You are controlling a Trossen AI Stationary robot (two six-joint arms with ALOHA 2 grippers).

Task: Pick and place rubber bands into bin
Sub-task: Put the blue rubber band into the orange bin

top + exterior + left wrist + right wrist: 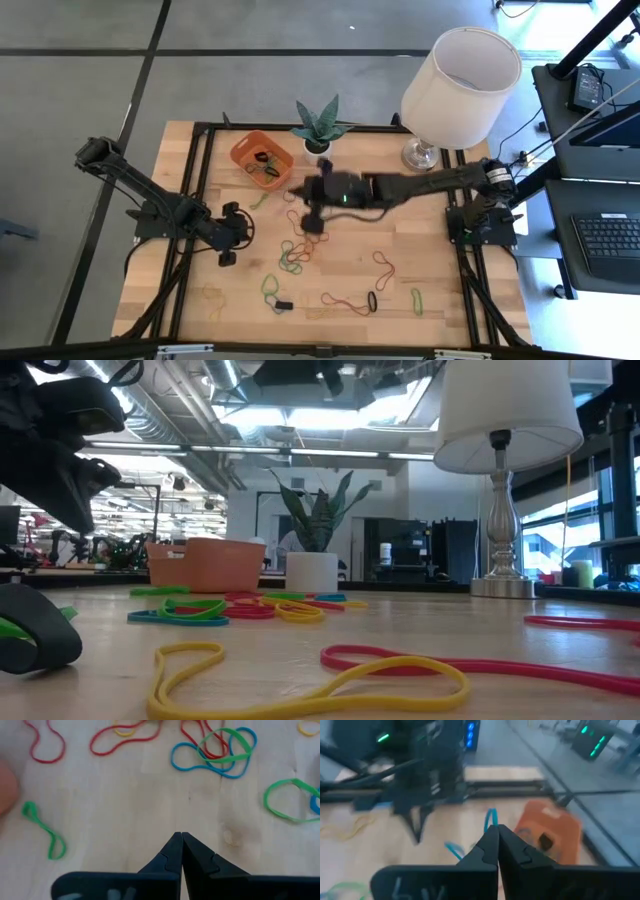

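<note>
Rubber bands [293, 255] in red, green, blue, yellow and orange lie scattered flat on the wooden table, also seen in the low view [250, 610] and the left wrist view [220, 750]. The orange bin [262, 158] sits near the far edge with a few bands inside, and shows in the right wrist view [547, 832]. My right gripper [312, 222] is shut, right of and nearer than the bin [205, 563]. My left gripper [181, 836] is shut over bare wood at the table's left [228, 252], touching nothing. My right gripper [496, 827] pinches a thin blue rubber band between its shut fingertips. One strand [491, 819] runs out from the tips and another piece [452, 849] shows lower, toward the table. The view is blurred, but the band is lifted clear.
A small plant in a white pot [318, 135] stands beside the bin, and a lamp [455, 80] stands at the far right corner. A small black object [283, 303] lies among the near bands. Bare wood shows right of the centre.
</note>
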